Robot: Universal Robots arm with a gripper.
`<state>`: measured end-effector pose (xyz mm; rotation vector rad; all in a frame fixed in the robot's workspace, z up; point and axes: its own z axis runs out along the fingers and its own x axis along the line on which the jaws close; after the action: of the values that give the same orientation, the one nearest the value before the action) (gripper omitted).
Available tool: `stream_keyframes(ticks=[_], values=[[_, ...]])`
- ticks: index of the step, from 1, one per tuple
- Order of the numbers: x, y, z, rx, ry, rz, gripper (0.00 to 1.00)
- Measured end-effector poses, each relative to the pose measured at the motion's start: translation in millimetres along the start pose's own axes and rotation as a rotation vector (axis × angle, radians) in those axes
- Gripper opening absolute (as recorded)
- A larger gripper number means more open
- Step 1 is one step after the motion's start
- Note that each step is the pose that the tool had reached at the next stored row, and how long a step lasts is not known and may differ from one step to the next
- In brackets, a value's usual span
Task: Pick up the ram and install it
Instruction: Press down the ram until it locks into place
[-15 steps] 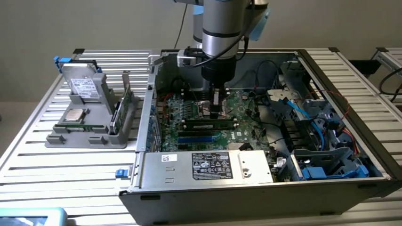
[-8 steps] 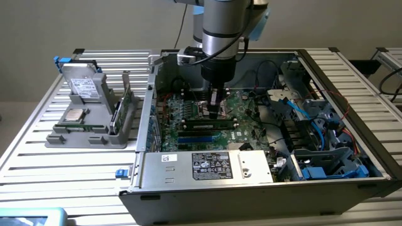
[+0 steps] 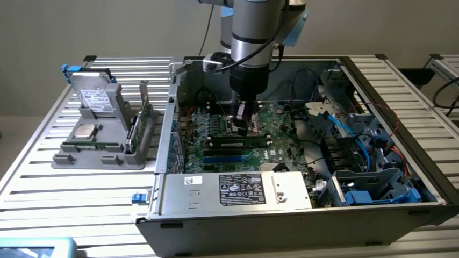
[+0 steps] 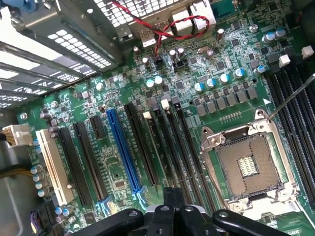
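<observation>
Tool (image 3: 242, 128): pressed together, low over the board (image 3: 229, 141) inside the open computer case (image 3: 301, 215).
Ram (image 3: 239, 143): seated flat in a slot, just beside the tool.
Bench (image 3: 43, 185): carries the case.

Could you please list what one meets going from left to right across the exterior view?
Grey plastic parts holder with the square silver processor chip → slim green expansion card standing at the holder's edge → the arm's tool over the green motherboard → blue cables in the open grey computer case.
</observation>
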<state>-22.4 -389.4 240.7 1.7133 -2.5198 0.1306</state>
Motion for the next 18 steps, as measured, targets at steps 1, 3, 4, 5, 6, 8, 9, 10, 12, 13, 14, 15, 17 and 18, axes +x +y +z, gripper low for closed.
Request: stream_keyframes(ticks=[1, 3, 4, 5, 6, 8, 9, 10, 12, 13, 14, 15, 17, 18], values=[[0.0, 0.0, 0.0, -0.0013, 0.0001, 0.014, 0.11], [0.0, 0.0, 0.1, -0.0037, 0.0001, 0.042, 0.11], [-0.1, 0.0, 0.1, -0.0048, 0.0, 0.057, 0.11], [0.0, 0.0, 0.1, -0.0057, 0.0002, 0.07, 0.11], [0.0, 0.0, 0.1, -0.0068, 0.0002, 0.083, 0.11], [0.0, 0.0, 0.1, -0.0087, 0.0002, 0.11, 0.11], [0.0, 0.0, 0.1, -0.0097, 0.0001, 0.124, 0.11], [0.0, 0.0, 0.1, -0.0106, 0.0001, 0.137, 0.11], [0.0, 0.0, 0.1, -0.0126, 0.0001, 0.164, 0.11], [0.0, 0.0, 0.1, -0.0136, 0.0, 0.177, 0.11], [0.0, 0.0, 0.1, -0.0145, 0.0, 0.19, 0.11], [0.0, 0.0, 0.1, -0.0152, -0.0001, 0.204, 0.11], [0.0, 0.0, 0.1, -0.0151, -0.0003, 0.225, 0.11], [0.0, 0.0, 0.2, -0.0129, 0.0009, 0.233, 0.11]])
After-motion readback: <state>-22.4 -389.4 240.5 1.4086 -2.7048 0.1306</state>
